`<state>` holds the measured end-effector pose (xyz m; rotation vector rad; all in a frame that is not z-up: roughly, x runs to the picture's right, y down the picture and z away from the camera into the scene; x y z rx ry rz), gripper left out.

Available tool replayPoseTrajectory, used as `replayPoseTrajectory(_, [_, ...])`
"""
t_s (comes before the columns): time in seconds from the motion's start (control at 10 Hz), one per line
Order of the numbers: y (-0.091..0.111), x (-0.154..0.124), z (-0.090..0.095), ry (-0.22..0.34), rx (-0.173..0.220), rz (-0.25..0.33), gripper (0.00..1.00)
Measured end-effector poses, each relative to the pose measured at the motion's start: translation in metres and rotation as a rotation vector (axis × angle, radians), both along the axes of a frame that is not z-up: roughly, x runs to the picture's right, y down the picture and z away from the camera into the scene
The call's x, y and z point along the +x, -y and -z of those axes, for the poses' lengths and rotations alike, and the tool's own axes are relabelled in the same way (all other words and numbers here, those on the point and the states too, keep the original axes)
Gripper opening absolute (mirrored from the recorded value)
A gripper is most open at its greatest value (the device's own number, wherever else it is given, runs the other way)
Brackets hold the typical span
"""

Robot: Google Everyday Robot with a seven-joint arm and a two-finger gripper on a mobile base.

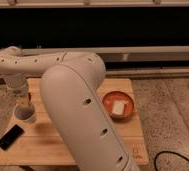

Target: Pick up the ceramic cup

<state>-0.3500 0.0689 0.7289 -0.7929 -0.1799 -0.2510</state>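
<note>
At table's left edge: gripper (pixel 24 104) holding up ceramic cup (pixel 25 114); finger state indiscernible.
Risk: uneven lowering tips cup toward phone (pixel 10 137).

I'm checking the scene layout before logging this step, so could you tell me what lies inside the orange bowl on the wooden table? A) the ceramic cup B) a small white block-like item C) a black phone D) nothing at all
B: the orange bowl holds a small white block-like item, while the ceramic cup hangs from the gripper over the table's left and the black phone lies at the near left corner.
</note>
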Motion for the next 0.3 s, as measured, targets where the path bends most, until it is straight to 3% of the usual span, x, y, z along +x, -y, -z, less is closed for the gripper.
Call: replayPoseTrajectory(0.3, [0.0063,0.0008,0.0029,0.009,0.012,0.004,0.0])
